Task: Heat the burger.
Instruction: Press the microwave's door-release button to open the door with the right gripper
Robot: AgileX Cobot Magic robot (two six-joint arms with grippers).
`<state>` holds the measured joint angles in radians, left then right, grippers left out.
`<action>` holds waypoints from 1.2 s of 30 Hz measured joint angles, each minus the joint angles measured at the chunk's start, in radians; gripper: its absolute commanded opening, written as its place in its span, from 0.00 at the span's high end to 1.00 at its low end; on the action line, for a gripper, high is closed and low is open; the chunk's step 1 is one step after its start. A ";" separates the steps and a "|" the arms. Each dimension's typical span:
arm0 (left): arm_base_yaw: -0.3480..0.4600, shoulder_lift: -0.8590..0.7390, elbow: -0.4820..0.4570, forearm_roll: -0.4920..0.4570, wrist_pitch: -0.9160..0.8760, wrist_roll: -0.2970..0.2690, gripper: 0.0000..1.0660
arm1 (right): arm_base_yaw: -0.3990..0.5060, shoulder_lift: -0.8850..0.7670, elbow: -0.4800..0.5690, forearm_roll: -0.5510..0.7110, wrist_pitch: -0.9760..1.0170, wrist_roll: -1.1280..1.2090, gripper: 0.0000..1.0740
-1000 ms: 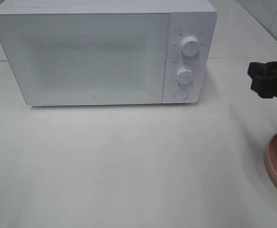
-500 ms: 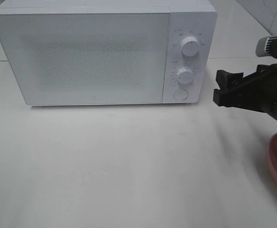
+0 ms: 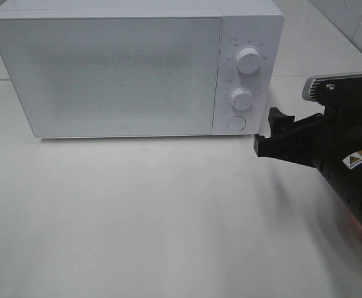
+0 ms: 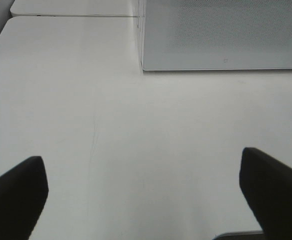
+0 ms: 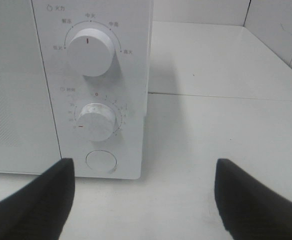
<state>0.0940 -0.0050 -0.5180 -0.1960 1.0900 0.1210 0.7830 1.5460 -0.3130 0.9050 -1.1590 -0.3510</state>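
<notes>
While the microwave (image 3: 125, 74) fills the upper left of the high view, its door (image 3: 106, 77) is shut and the burger is nowhere in sight. The right gripper (image 3: 266, 131) reaches in from the right edge, jaws spread and empty, near the round button (image 3: 235, 123) below the lower knob (image 3: 241, 97). Bare white table (image 3: 137, 217) covers the lower frame.

Left wrist view: the left gripper (image 4: 141, 167) hangs wide open over the table, holding nothing, with the microwave's corner well ahead.

Right wrist view: the spread fingers (image 5: 40, 200) frame the control panel (image 5: 135, 100), the button between them, untouched.

By this showing the task has barely begun. The door needs opening, the burger fetching, loading and shutting in, and the timer setting.
</notes>
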 measured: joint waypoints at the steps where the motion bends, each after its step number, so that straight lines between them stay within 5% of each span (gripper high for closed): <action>1: 0.000 0.000 0.000 0.000 0.000 0.000 0.09 | 0.000 0.000 0.000 0.000 0.000 0.000 0.30; 13: 0.000 0.000 0.000 0.000 0.000 0.000 0.09 | 0.099 0.112 -0.105 0.107 -0.010 -0.028 0.30; 36: 0.000 0.000 0.000 0.000 -0.001 0.000 0.09 | 0.098 0.253 -0.177 0.108 -0.047 0.026 0.31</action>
<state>0.0940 -0.0050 -0.5180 -0.1960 1.0890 0.1210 0.8810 1.7990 -0.4900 1.0130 -1.2060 -0.3250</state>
